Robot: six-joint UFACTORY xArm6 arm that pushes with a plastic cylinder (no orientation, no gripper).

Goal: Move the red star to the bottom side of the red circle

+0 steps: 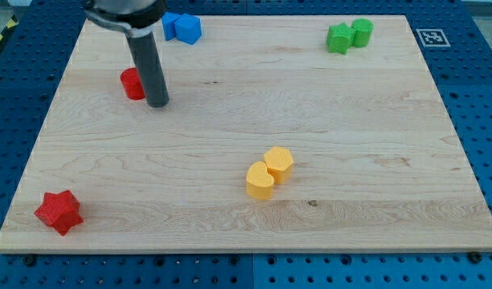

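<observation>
A: Where does my tip [157,104] sit?

B: In the upper left of the frame, at the bottom end of the dark rod, resting on the wooden board [254,120]. It is a plain rod end, so there is nothing on it to spread or press together, and it holds no block.

A: And the red circle [132,83]?

B: Just to the left of the rod, partly hidden behind it. Whether the rod actually touches it I cannot tell; they look right up against each other.

A: The red star [58,212]?

B: In the lower left corner of the frame, near the board's bottom edge. It lies well apart from my tip, far below it and somewhat to the left, with bare wood between them.

A: What else is on the board?

B: Two blue blocks [181,27] sit together at the top edge, just right of the rod, their shapes partly hidden. A green star [339,38] and a green cylinder [362,32] touch in the upper right. Two yellow blocks [269,171] sit against each other below the centre, one rounded like a heart, the other more angular. A black-and-white marker [432,37] lies off the board at the top right.
</observation>
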